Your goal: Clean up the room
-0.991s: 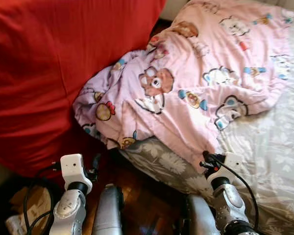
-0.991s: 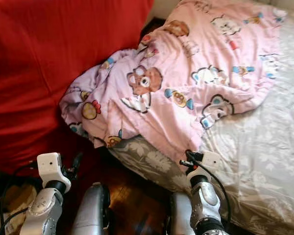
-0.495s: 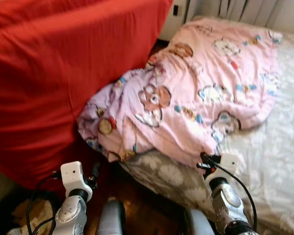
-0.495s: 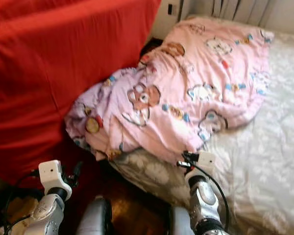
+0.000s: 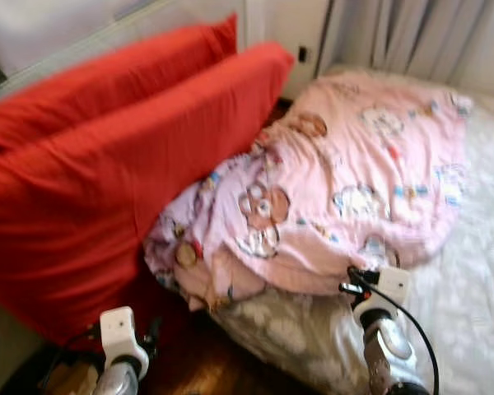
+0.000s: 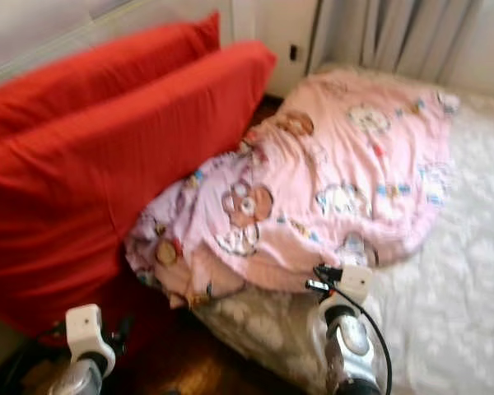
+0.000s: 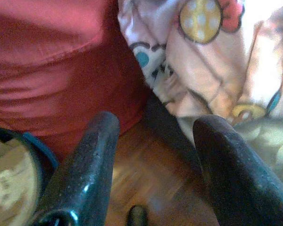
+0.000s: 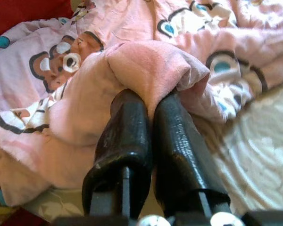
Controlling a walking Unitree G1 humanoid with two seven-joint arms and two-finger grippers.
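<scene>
Scene: head views blurred; bed [image 5: 469, 329] w/ grey floral sheet fills lower right of frame.
Blanket: pink cartoon-print blanket [image 5: 354, 189], bunched, centre to upper right of frame; lies on bed, its lower-left edge spills over the mattress corner toward the floor.
Cushions: two red cushions [image 5: 107, 181], large, left half of frame, leaning against wall; blanket's left edge touches the front one.
Curtain: grey curtain [image 5: 412, 37], top right of frame, behind bed head.
Wall outlet: small dark outlet [image 5: 301, 54] on pale wall, top centre, between cushions and curtain.
Floor: dark wood floor [image 5: 206, 370], bottom centre, between cushions and bed corner.
Right gripper: right gripper [image 8: 146, 106] at blanket's near edge, lower right-centre of head view; wrist cam shows fingers [image 8: 125, 136] pressed together, a pink fold of blanket bunched at their tips. Whether cloth is actually pinched btwn tips: cannot tell, fold covers them.
Left gripper: left gripper [image 7: 155, 141] low at bottom left of head view, over floor by front cushion; fingers [image 7: 87, 174] apart, nothing btwn them. Wrist cam: red cushion fabric, blanket's hanging edge and wood floor ahead of fingers.
Misc: round dark-rimmed object [image 7: 9, 183] w/ pale contents at lower left edge of left wrist view; identity unclear.
</scene>
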